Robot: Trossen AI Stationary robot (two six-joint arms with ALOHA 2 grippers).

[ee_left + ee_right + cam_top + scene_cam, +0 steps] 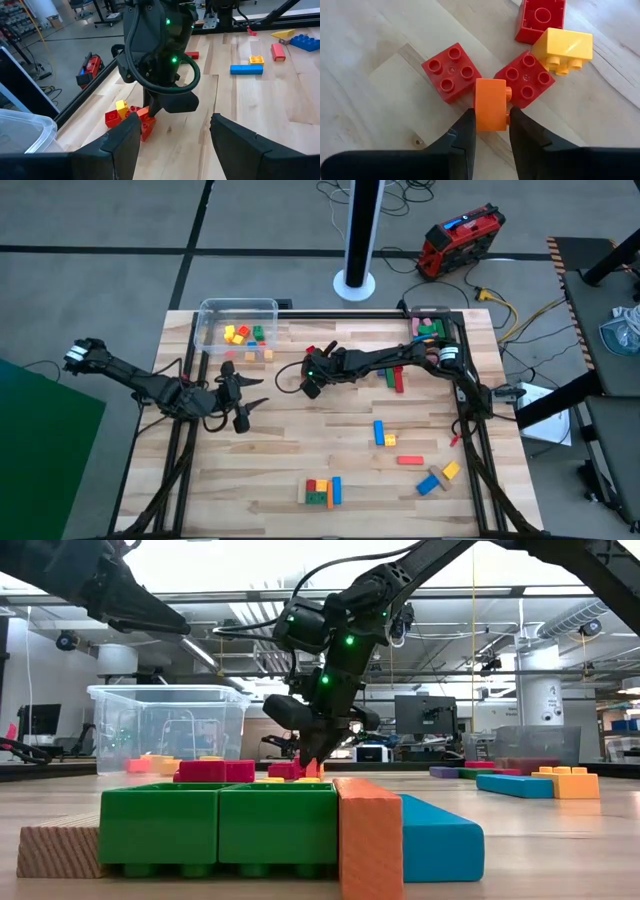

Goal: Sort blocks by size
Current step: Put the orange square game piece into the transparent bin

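Observation:
My right gripper (491,119) hangs over the table's middle, a little toward the far side, shut on a small orange block (490,100). Around it lie two red cubes (448,77) (525,80), a red cube with its hollow underside up (540,17) and a yellow cube (563,47) tipped on its side. My left gripper (256,392) waits open to the left of that group, its fingers (127,140) pointing at it. More blocks (245,335) lie inside the clear tub (210,315). My right gripper pinches the orange block between its two fingers, one on the studded face (507,107), the other on the opposite face (477,115). The fingers point down from above. The block lies turned on its side, low between the two red cubes; whether it touches the table I cannot tell.
Loose blocks are scattered elsewhere: green and red bars (395,377), a blue bar (379,432), a red one (409,460), a blue and yellow pair (437,478), a stacked cluster (322,491) near the front edge, and a pile (428,328) at the far right.

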